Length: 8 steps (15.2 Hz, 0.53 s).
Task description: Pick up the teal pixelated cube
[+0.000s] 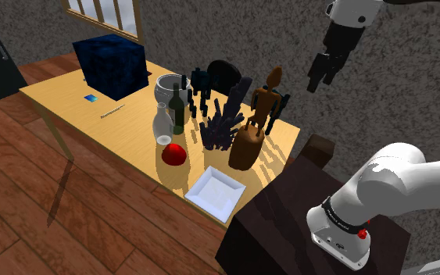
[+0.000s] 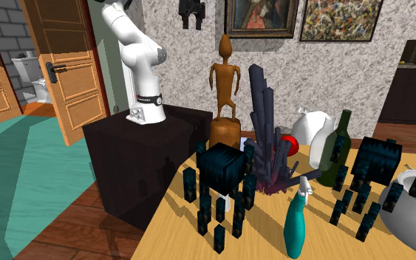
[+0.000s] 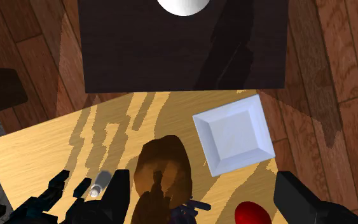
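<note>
My black 2-finger gripper (image 1: 320, 78) hangs released, fingers apart, upper right of the shoulder view, high over the brown wooden figurine (image 1: 263, 105). The dark blue-teal pixelated cube (image 1: 110, 64) sits upper left on the light wooden table (image 1: 62, 98), well apart.

You see mostly wood, with rough plaster behind.
Your table (image 1: 132, 137) is pale grained wood, the floor (image 1: 38, 203) dark wooden planks, the figure (image 1: 263, 105) brown wood, the plate (image 1: 216, 190) smooth white, the wall (image 1: 210, 31) rough, the cube (image 1: 113, 64) matt.
</note>
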Each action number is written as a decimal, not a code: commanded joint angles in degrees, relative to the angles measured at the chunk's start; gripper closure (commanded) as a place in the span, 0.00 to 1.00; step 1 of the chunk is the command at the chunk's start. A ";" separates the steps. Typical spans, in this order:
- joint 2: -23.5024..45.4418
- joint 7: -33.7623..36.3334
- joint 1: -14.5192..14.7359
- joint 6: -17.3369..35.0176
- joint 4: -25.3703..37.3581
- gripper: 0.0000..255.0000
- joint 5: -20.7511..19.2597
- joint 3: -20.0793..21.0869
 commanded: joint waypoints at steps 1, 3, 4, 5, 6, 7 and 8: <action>0.00 0.00 0.00 0.00 0.00 0.00 0.00 0.00; 1.10 -1.10 -0.69 3.68 -2.06 0.00 -1.15 -1.41; 1.78 -1.63 -1.05 5.54 -2.99 0.00 -1.71 -2.13; 2.53 -2.16 -1.41 7.41 -3.84 0.00 -2.25 -2.86; 3.37 -2.67 -1.76 9.30 -4.62 0.00 -2.78 -3.59; 4.29 -3.17 -2.10 11.20 -5.32 0.00 -3.30 -4.34; 5.29 -3.68 -2.45 13.11 -5.95 0.00 -3.79 -5.09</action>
